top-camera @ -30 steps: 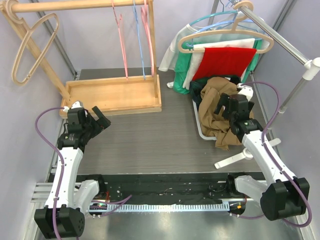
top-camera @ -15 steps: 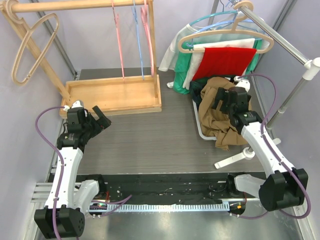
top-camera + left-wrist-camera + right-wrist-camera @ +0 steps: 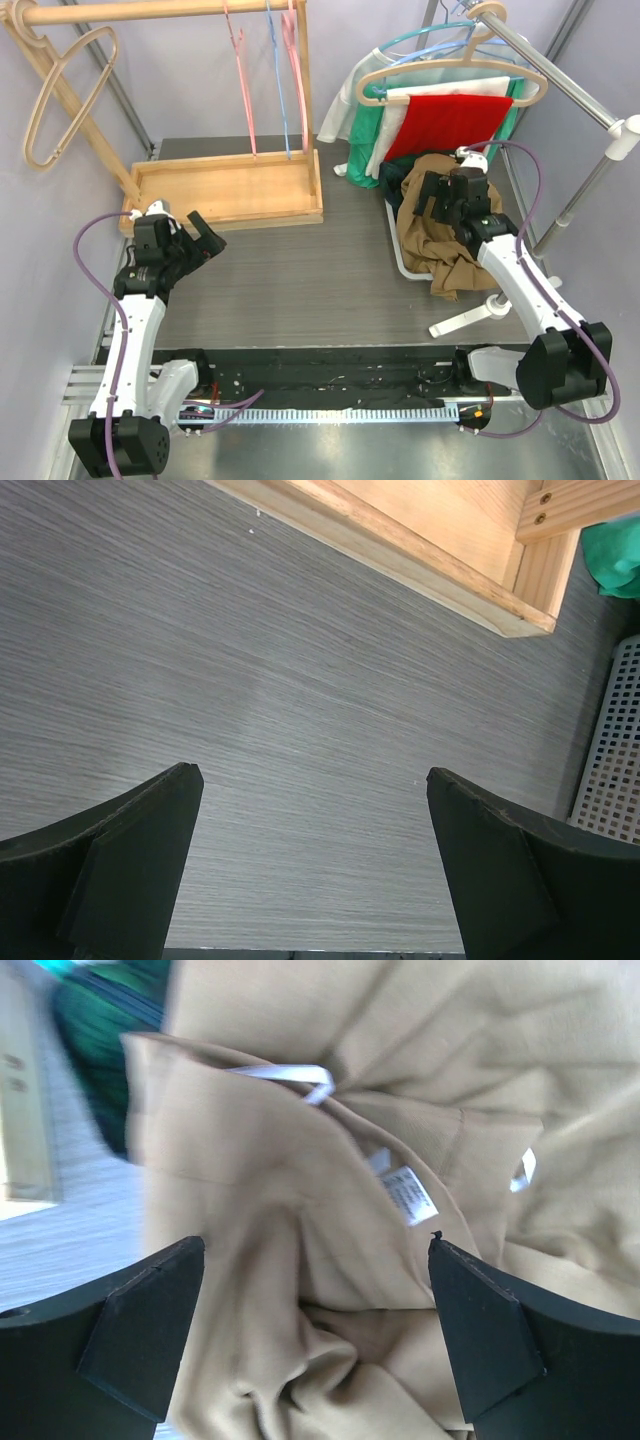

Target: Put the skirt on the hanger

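**Right gripper [image 3: 312,1260] over skirt [image 3: 420,250], jaws open**

Tan skirt lies crumpled in the white basket [image 3: 396,245] at the right of the table [image 3: 300,270]. Right gripper hovers just above it, jaws wide apart, nothing between them. Left gripper [image 3: 312,780] hangs over bare table near the wooden tray [image 3: 230,185], jaws wide apart too, holding nothing.

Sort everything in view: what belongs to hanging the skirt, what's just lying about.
Job: tan skirt, empty beige hanger, open right tool over the skirt.
Lying about: red garment, green garments, pink hangers, wooden rack, white basket.
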Robot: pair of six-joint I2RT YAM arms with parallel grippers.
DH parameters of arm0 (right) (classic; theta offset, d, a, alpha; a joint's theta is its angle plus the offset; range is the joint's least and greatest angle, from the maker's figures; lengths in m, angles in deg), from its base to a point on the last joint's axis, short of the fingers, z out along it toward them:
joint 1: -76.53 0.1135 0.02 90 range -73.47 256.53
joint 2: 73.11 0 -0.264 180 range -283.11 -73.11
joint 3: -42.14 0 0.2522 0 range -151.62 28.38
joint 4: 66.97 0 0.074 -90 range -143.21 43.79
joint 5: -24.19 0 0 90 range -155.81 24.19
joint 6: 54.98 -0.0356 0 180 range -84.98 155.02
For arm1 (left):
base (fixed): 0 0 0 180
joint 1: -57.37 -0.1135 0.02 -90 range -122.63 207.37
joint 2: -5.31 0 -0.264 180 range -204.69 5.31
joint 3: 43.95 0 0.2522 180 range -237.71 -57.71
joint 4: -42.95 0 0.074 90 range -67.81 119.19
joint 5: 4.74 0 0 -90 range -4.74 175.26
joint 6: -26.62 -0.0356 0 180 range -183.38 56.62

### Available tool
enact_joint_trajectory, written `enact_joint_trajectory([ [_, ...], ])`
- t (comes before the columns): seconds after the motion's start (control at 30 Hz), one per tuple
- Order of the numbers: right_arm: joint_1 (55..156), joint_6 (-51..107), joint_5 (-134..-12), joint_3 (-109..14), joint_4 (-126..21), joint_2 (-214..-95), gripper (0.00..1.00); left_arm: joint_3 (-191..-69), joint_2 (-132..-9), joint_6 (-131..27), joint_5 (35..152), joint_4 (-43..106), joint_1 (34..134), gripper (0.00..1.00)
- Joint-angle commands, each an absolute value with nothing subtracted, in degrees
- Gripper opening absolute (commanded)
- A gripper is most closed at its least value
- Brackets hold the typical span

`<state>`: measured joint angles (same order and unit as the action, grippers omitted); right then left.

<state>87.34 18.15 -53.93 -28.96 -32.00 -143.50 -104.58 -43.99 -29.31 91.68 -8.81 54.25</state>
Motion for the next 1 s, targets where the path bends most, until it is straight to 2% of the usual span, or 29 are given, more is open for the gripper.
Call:
enact_joint_trajectory([
  [0.0, 88.22, 18.32, -56.32, -32.18, -36.94, -139.03, 1.00, -105.96, -42.16, -29.19, 93.88, -5.97, 54.38, 1.00],
  [0.33, 88.31, 19.90, -55.18, -34.46, -41.34, -149.74, 0.99, -104.91, -42.15, -28.66, 94.40, -5.53, 54.38, 1.00],
  [0.43, 88.31, 19.81, -56.40, -36.30, -41.43, -153.61, 0.87, -104.91, -42.42, -28.57, 94.40, -5.44, 54.38, 1.00],
  [0.5, 88.31, 19.20, -57.37, -37.45, -41.35, -154.58, 0.65, -104.99, -42.42, -28.66, 94.32, -5.36, 54.38, 1.00],
  [0.53, 88.40, 19.11, -58.07, -37.80, -41.17, -154.58, 0.43, -105.08, -42.42, -28.75, 94.40, -5.36, 54.38, 1.00],
  [0.63, 88.84, 18.32, -57.73, -39.12, -39.94, -152.74, 0.14, -105.52, -42.33, -29.01, 94.14, -5.44, 54.38, 1.00],
  [0.67, 89.10, 18.32, -57.55, -39.90, -39.33, -151.96, 0.02, -105.78, -42.24, -29.10, 93.88, -5.62, 54.29, 1.00],
  [0.87, 89.72, 17.97, -62.72, -46.31, -33.62, -144.66, 0.01, -107.36, -42.24, -29.80, 93.44, -5.71, 54.46, 1.00],
  [0.97, 89.89, 18.14, -70.98, -50.35, -32.03, -141.14, 0.01, -108.15, -42.77, -29.72, 93.44, -5.45, 54.38, 1.00],
])
